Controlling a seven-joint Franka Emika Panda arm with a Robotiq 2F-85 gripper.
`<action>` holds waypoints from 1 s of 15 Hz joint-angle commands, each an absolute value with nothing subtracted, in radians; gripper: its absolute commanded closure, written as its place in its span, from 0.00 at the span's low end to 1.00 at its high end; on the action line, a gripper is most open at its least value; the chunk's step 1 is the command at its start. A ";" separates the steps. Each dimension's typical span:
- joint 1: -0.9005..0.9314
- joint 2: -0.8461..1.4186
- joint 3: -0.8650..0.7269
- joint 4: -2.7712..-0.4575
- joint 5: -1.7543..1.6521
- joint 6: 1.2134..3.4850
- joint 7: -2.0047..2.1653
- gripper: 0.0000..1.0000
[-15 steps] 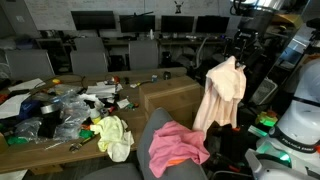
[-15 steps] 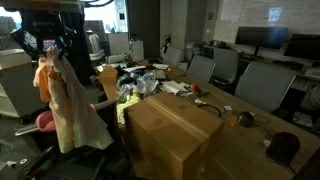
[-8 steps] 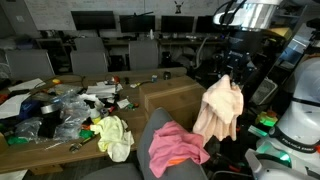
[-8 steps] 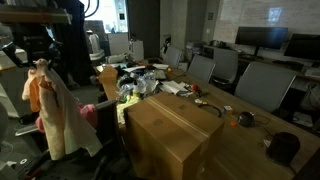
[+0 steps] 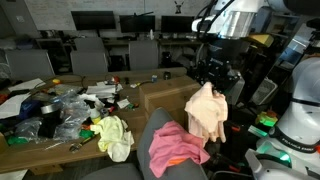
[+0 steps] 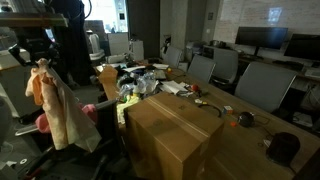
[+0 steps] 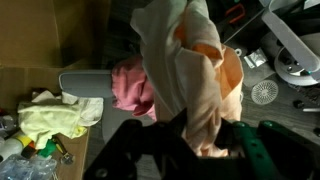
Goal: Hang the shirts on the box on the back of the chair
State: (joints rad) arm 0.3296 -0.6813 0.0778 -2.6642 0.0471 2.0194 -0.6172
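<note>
My gripper (image 5: pixel 213 82) is shut on the top of a peach and cream shirt (image 5: pixel 206 115), which hangs in the air beside the cardboard box (image 5: pixel 168 99) and the grey chair back (image 5: pixel 160 135). The shirt also shows in an exterior view (image 6: pixel 58 105) and in the wrist view (image 7: pixel 190 70), where the jaws (image 7: pixel 186 140) pinch its fabric. A pink shirt (image 5: pixel 177 147) lies draped over the chair back; it also shows in the wrist view (image 7: pixel 130 88). A yellow-green shirt (image 5: pixel 114 135) lies at the table edge by the chair.
The table (image 5: pixel 40 150) holds a heap of plastic bags, tape and clutter (image 5: pixel 60 108). Office chairs and monitors (image 5: pixel 95 20) stand behind. A white robot base (image 5: pixel 295 125) is close on the side. The box's top (image 6: pixel 175 135) is bare.
My gripper has carried the peach shirt down and sideways toward the chair back, still beside the box, close to the pink shirt.
</note>
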 commanded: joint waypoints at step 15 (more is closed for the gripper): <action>0.368 -0.339 0.120 -2.620 0.295 2.553 -0.277 0.96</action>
State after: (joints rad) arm 0.3840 -0.3893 0.1015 -2.6251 0.2651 2.4657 -0.3564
